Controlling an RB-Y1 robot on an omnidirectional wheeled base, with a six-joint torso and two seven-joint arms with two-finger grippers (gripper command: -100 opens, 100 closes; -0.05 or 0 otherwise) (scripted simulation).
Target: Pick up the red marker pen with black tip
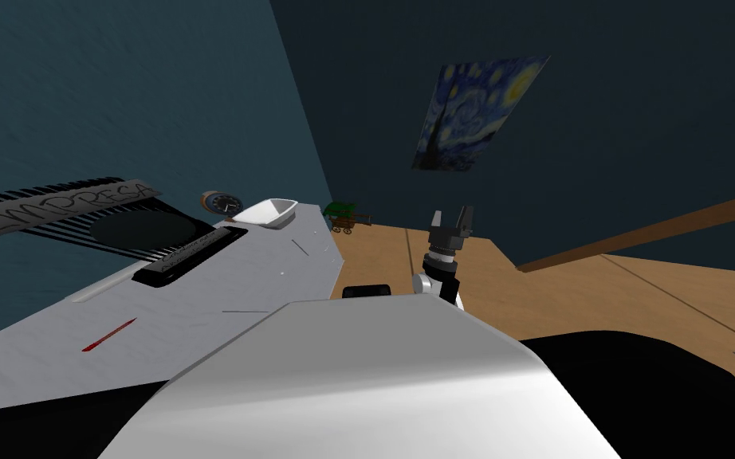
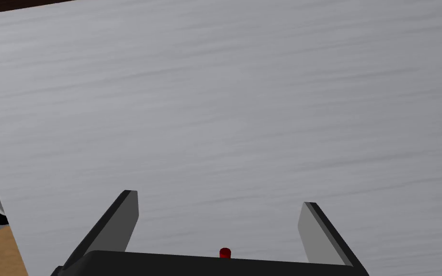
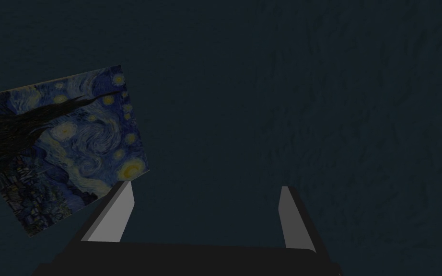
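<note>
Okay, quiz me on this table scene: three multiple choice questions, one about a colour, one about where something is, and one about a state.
1. What colour is the bowl near the tabletop's far corner? A red; B white; C green.
2. Where is the red marker? A in the bowl; B lying on the grey tabletop; C clamped in the left gripper.
3. How do the left gripper's fingers stand? A open; B shut on the marker; C shut on the bowl.

Answers:
1 B: the head view shows it plain white.
2 B: it is a thin red streak lying flat on the grey surface.
3 A: the fingers stand wide apart over the tabletop, with a red end low between them and untouched.
</note>
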